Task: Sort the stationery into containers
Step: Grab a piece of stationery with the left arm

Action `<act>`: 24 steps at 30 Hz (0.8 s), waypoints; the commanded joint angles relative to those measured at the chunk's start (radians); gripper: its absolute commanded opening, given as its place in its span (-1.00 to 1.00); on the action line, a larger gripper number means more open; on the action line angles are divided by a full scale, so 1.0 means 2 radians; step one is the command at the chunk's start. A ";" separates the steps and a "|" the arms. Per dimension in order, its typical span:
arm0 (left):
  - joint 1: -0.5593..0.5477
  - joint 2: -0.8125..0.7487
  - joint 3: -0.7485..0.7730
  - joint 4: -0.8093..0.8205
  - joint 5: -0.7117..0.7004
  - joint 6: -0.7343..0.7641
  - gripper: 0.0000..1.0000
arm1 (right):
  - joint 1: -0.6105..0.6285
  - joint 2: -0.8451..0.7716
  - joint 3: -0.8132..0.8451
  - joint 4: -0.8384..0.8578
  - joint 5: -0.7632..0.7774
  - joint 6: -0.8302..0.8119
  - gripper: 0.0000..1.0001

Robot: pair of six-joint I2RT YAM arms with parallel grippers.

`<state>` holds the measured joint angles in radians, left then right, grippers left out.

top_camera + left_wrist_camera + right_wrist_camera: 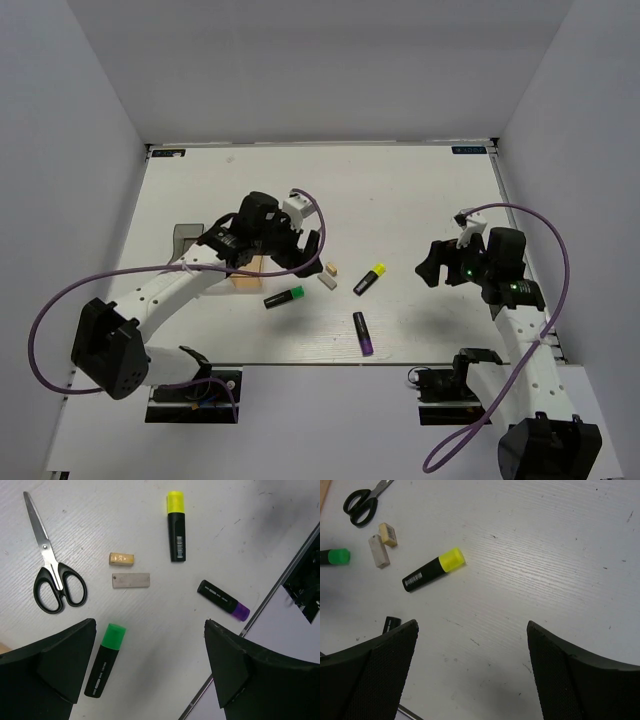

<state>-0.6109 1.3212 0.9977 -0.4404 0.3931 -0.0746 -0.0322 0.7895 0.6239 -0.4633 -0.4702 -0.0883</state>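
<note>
Spreading under both arms is a white table (400, 190), faintly scuffed and streaked, closed in by plain white walls (300, 70) on the left, right and far sides. On it lie three highlighters, two erasers, one pair of scissors and two small boxes.

The left gripper (288, 248) hangs over the left middle of the table, its fingers wide apart with nothing between them. The green highlighter (285, 297) lies just on its near side. In the wrist view the pen's black body sits close beside one finger (55, 670) without touching it. The beige eraser (331, 268) and the grey-white eraser (327, 282) lie side by side just right of that gripper. The scissors (52, 577) rest flat on their far side, blades closed. The tan box (245, 278) peeks out from under the left arm, and the grey box (183, 238) stands further left.

The right gripper (440, 265) hovers over the right side, its fingers also spread and empty. The yellow highlighter (370, 279) lies between the two grippers, left of the right one and apart from it. The purple highlighter (363, 333) lies on the near side of the yellow one, towards the near edge and clear of both grippers.
</note>
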 commanded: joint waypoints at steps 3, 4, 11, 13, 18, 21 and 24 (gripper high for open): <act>-0.003 -0.032 -0.010 0.012 0.010 0.004 0.99 | 0.001 -0.014 0.004 0.025 0.006 0.012 0.81; -0.002 -0.034 -0.012 0.013 0.013 0.004 0.99 | 0.001 -0.014 0.004 0.025 0.007 0.010 0.81; -0.004 -0.043 -0.027 0.016 0.018 0.003 0.86 | -0.001 -0.011 0.002 0.012 0.003 -0.036 0.73; -0.004 -0.036 -0.023 0.013 0.011 0.005 -0.06 | 0.001 -0.010 -0.013 0.015 0.004 -0.069 -0.01; -0.013 0.007 0.014 -0.027 -0.052 0.033 -1.00 | 0.000 0.009 0.000 -0.006 0.012 -0.077 -0.28; -0.022 0.052 0.054 -0.050 -0.103 0.061 0.30 | 0.000 0.013 0.003 -0.006 0.016 -0.082 0.74; -0.021 0.109 0.093 -0.087 -0.146 0.079 0.34 | 0.000 0.019 0.005 -0.014 0.014 -0.088 -0.48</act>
<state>-0.6468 1.4769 1.0985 -0.5400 0.2317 0.0185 -0.0315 0.8154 0.6140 -0.4763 -0.4435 -0.2470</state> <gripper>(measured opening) 0.662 0.400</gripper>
